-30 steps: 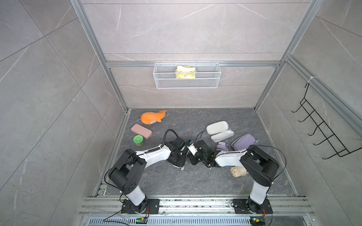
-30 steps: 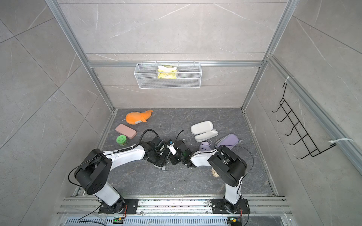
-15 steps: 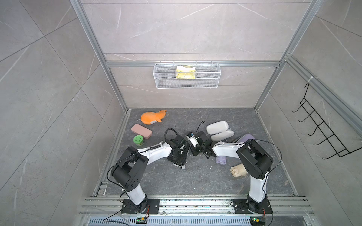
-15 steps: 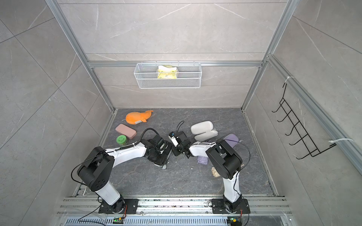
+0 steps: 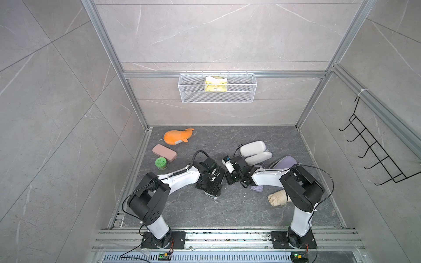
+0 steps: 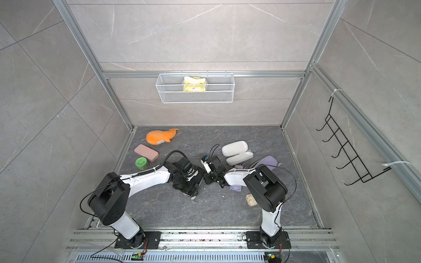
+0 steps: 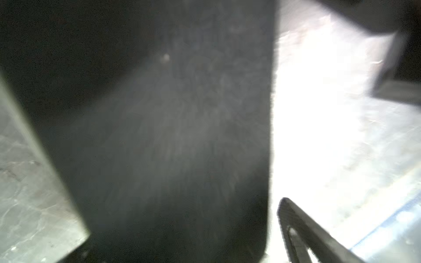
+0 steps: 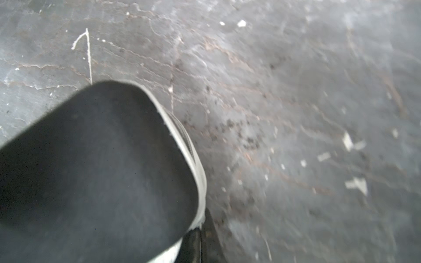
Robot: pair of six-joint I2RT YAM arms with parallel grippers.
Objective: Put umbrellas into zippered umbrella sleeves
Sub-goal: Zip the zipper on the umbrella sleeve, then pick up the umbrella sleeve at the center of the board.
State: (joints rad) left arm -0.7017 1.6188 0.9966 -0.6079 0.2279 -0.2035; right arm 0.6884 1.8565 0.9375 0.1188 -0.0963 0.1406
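On the dark stone floor, an oblong black rigid sleeve with grey zip edging (image 8: 91, 170) lies between both arms. Behind it, toward the back wall, a cream rigid sleeve (image 5: 252, 148) is seen partly open, and farther to its right a lavender sleeve (image 5: 286, 162). A rolled beige fabric umbrella (image 5: 276, 197) and a crumpled lavender umbrella (image 5: 257, 188) are left unsleeved to its right. No black umbrella is seen; it is judged packed. The right gripper (image 8: 200, 241) is closed at its zip edge. The left gripper (image 5: 211, 186) above it is open.
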